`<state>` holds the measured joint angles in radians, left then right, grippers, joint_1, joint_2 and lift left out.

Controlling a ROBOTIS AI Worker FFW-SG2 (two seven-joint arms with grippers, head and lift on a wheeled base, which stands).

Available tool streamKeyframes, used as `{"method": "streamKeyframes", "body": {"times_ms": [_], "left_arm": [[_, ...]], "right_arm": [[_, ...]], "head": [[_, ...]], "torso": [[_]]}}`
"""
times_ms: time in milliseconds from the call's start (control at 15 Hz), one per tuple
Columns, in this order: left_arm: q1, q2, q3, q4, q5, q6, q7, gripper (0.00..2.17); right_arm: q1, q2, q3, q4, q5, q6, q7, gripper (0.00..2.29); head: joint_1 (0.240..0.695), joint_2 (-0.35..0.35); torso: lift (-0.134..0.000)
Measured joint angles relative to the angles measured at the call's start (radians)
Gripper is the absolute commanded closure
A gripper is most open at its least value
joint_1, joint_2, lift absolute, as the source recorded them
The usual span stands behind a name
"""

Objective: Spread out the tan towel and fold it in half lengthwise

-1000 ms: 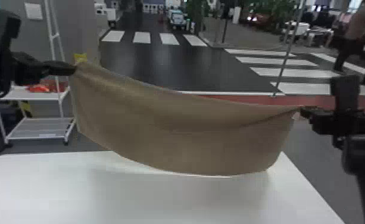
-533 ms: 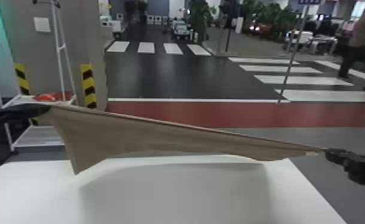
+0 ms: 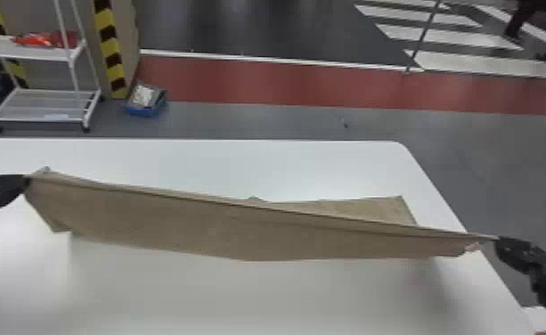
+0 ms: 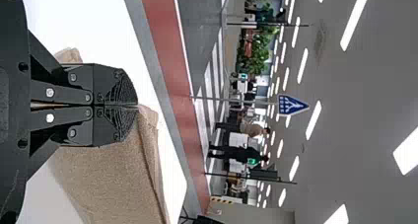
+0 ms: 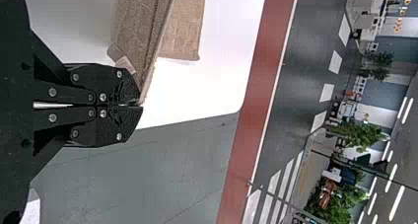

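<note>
In the head view the tan towel (image 3: 222, 227) is stretched between both grippers over the white table, its top edge sloping down to the right. A part of it lies on the table behind that edge at the right. My left gripper (image 3: 26, 179) holds the towel's left corner; in the left wrist view the left gripper (image 4: 137, 105) is shut on the tan towel (image 4: 113, 179). At the opposite end, my right gripper (image 3: 498, 240) pinches the right corner by the table's right edge. The right wrist view has the right gripper (image 5: 141, 104) shut on the corner of the tan towel (image 5: 143, 31), beside a small label.
The white table (image 3: 240, 298) extends in front of and behind the towel. Past its far edge stand a white shelf rack (image 3: 44, 104) and a blue box (image 3: 144, 111) on the floor. Grey floor borders the table's right side.
The head view has tilted downward. The towel, earlier hanging in the air from both grippers, is lower over the table, and its far part has come to lie on the surface.
</note>
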<state>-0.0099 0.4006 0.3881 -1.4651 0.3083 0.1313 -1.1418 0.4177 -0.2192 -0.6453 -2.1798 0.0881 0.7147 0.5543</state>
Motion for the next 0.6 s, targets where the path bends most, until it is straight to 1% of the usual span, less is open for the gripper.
{"method": "streamKeyframes", "body": {"times_ms": [133,267,400,600], "left_arm": [[0.084,0.000,0.038,0.002,0.027,-0.101,-0.024,1.65],[0.134,0.015,0.056,0.021,0.024,-0.150,-0.030,1.65],[0.144,0.030,0.055,0.040,0.006,-0.158,-0.024,1.65],[0.130,0.040,0.051,0.055,-0.008,-0.156,-0.027,1.62]], "right_arm": [[0.048,0.018,-0.031,-0.010,-0.015,-0.042,0.011,1.66],[0.061,0.021,-0.042,-0.017,-0.014,-0.054,0.023,1.66],[0.038,0.012,-0.025,-0.016,0.010,-0.029,0.035,1.66],[-0.033,-0.007,0.043,0.007,0.074,0.043,0.051,1.66]], "head": [[0.695,-0.199],[0.695,-0.187],[0.695,-0.174],[0.695,-0.145]], "torso": [[-0.123],[-0.123],[-0.123],[-0.123]]}}
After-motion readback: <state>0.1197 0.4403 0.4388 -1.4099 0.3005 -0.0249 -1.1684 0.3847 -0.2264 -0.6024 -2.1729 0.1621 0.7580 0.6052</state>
